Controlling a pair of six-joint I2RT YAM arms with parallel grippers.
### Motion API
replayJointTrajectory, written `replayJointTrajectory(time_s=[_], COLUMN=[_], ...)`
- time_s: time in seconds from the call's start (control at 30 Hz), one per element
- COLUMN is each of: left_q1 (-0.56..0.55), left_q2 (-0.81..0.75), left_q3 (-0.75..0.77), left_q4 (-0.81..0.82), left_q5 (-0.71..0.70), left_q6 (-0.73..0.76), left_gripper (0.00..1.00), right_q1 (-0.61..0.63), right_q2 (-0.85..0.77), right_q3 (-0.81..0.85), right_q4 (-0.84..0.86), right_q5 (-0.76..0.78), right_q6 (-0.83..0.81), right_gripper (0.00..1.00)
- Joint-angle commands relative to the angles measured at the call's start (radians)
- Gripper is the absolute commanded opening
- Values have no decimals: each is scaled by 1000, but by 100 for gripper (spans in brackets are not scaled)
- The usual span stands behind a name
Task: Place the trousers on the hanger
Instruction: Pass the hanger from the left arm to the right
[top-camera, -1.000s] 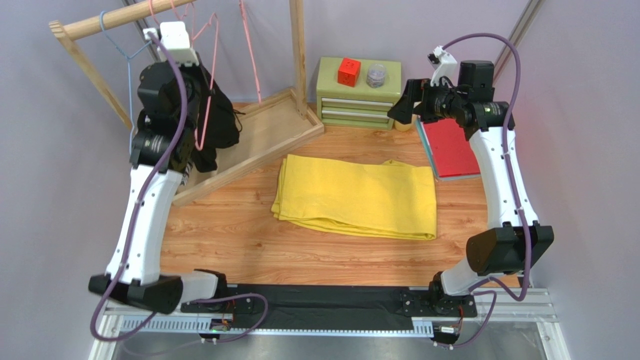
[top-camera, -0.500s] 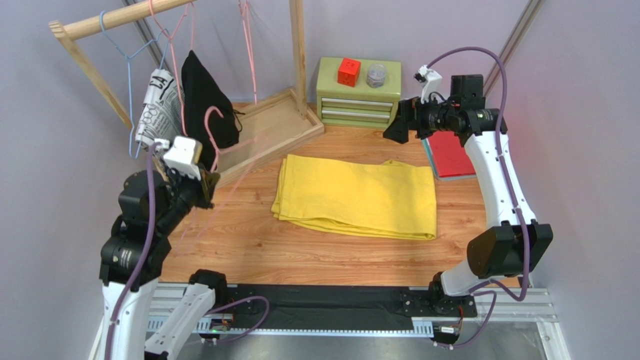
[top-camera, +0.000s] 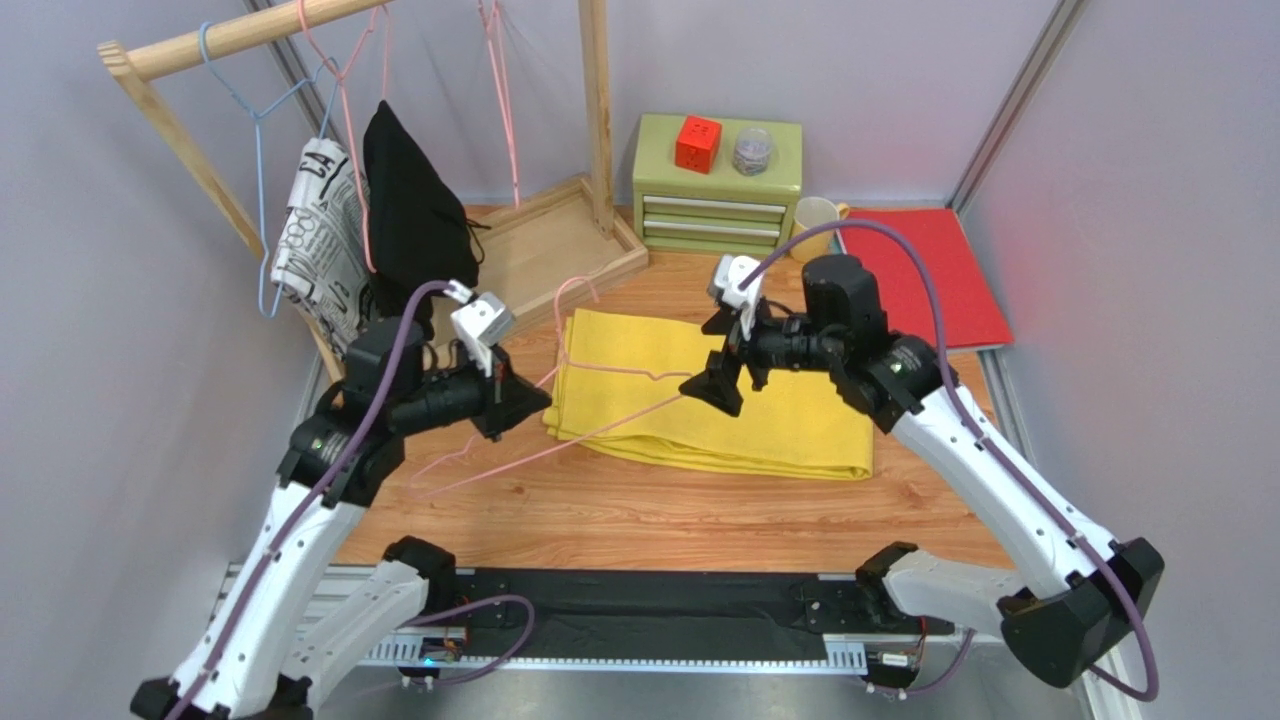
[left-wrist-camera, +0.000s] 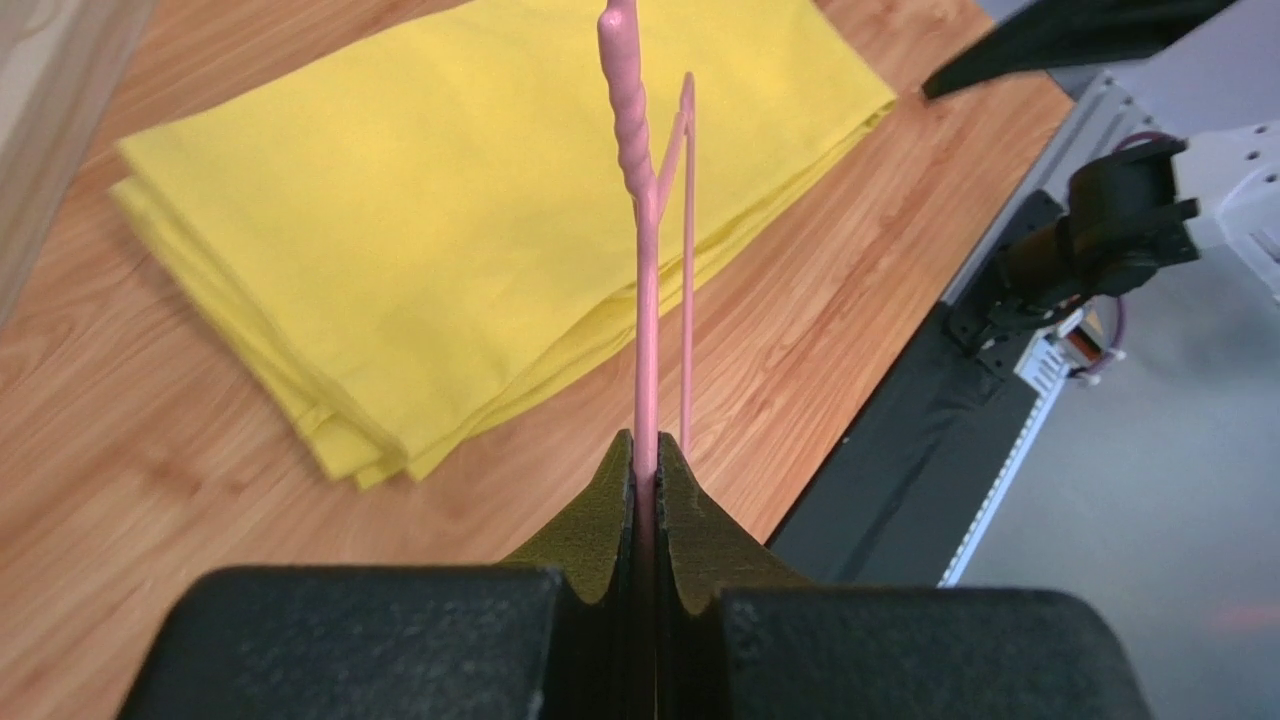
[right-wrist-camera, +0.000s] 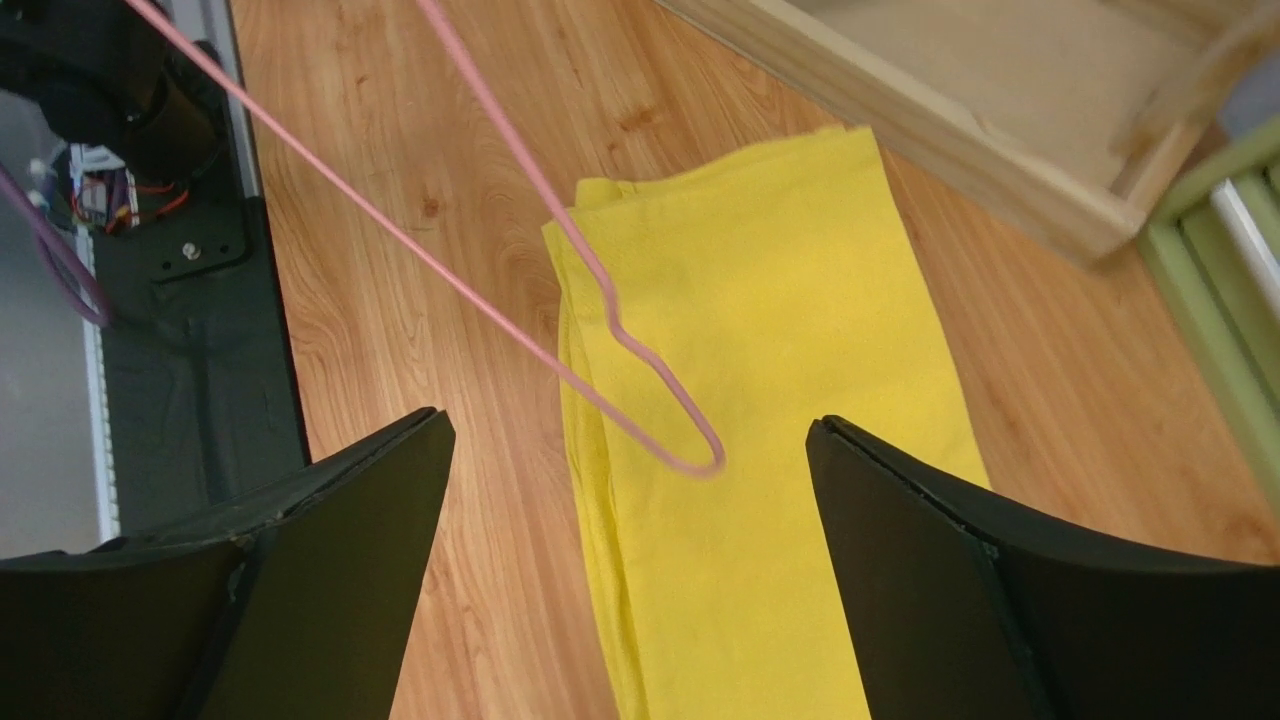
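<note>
Pink wire hanger pinched in my left gripper; yellow trousers lie folded flat on the wooden table.
My left jaws are clamped on the wire, holding it high up near the left end of the trousers. My right gripper hovers over the cloth, spread wide and empty. I judge the hanger light, springy and apt to swivel. The trousers look soft and floppy, so I'd pinch a folded edge through all layers.
</note>
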Motion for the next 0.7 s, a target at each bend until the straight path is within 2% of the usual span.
replayJointTrajectory(time_s=[0.0, 0.1, 0.23, 0.4, 0.5, 0.53, 0.57, 0.63, 0.67], left_q1=[-147, -185, -191, -201, -217, -220, -221, -221, -221], left_q2=[80, 114, 158, 171, 158, 155, 155, 160, 158], left_q3=[10, 0, 16, 16, 1, -1, -1, 11, 26], left_q4=[257, 343, 397, 423, 424, 424, 423, 382, 366], left_q5=[-62, -132, -181, -162, -159, -148, -145, -189, -195], left_q6=[-108, -171, -243, -286, -309, -315, -314, -323, -318], left_gripper=[0, 0, 0, 0, 0, 0, 0, 3, 14], right_q1=[134, 167, 177, 180, 175, 168, 164, 155, 146], right_q2=[-35, 11, 47, 76, 80, 82, 73, 59, 47], right_q3=[-70, -61, -58, -81, -90, -93, -97, -123, -131], right_q4=[262, 304, 287, 291, 281, 273, 268, 268, 264], right_q5=[204, 244, 221, 258, 243, 231, 217, 178, 158], right_q6=[-144, -143, -200, -273, -339, -355, -391, -436, -473], right_gripper=[90, 85, 73, 54, 31, 9, 0, 0, 0])
